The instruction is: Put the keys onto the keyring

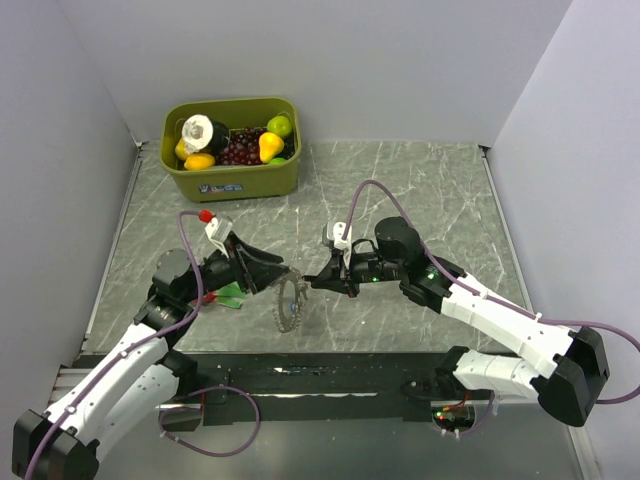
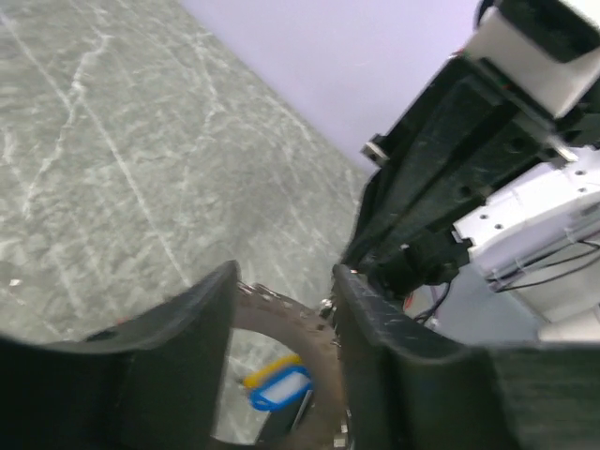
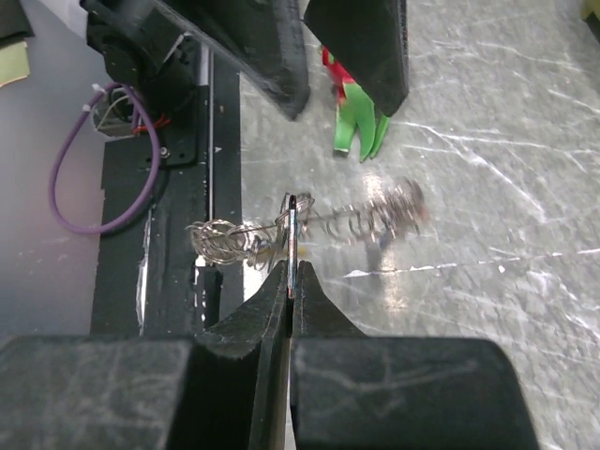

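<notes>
Metal keyring (image 3: pixel 230 242) sits pinched in my clenched right gripper (image 3: pixel 292 270); left gripper (image 2: pixel 283 302) straddles it, fingers apart; blue key (image 2: pixel 279 388) dangles beneath, maybe threaded; most threading, I judge, remains.

Grey white-veined marble table (image 1: pixel 420 190); olive-green bin (image 1: pixel 232 175); silvery keyring (image 3: pixel 225 242); just beside the keyring, blue and yellow keys (image 2: pixel 278 386)

Our 2 arms reach inward from the lower corners of the top view, elbows bent low, and their tips nearly meet at frame centre. Our left gripper (image 1: pixel 283 274) points right with its jaws parted. Our right gripper (image 1: pixel 313 281) points left, jaws pressed together, pinching the keyring (image 3: pixel 228 242).
</notes>
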Available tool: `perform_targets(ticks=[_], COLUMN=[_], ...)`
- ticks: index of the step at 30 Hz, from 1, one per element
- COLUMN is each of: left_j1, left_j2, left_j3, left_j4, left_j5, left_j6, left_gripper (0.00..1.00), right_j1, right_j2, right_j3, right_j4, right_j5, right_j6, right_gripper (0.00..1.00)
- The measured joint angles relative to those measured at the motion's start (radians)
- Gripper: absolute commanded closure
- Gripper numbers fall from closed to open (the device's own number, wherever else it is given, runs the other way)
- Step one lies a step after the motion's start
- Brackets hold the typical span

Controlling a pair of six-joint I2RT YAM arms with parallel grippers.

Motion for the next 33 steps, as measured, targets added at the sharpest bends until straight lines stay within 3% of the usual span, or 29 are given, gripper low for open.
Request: perform_targets(ticks=[4, 12, 25, 33], left_j1=[-0.009, -0.04, -0.137, -0.148], left_j2=[0.021, 0.039, -0.02, -0.035], left_j3=[0.012, 0.013, 0.013, 0.013], left_j4=[-0.037, -0.086, -0.061, -0.08], left_j5=[-0.047, -0.077, -0.082, -0.12], left_j6=[0.028, 0.076, 0.153, 0.174], left_gripper=[0.55, 0.43, 0.49, 0.48], right_j1=[-0.004, -0.024, -0.065, -0.069], right_j2=[0.0, 0.0, -0.004, -0.02], right_j3=[0.0, 0.0, 0.005, 0.005], right_j4=[0.013, 0.014, 0.013, 0.017], right_j5=[-0.018, -0.086, -0.24, -0.223], right_j6=[0.006, 0.014, 0.018, 0.077], right_gripper=[1.0, 1.0, 1.0, 1.0])
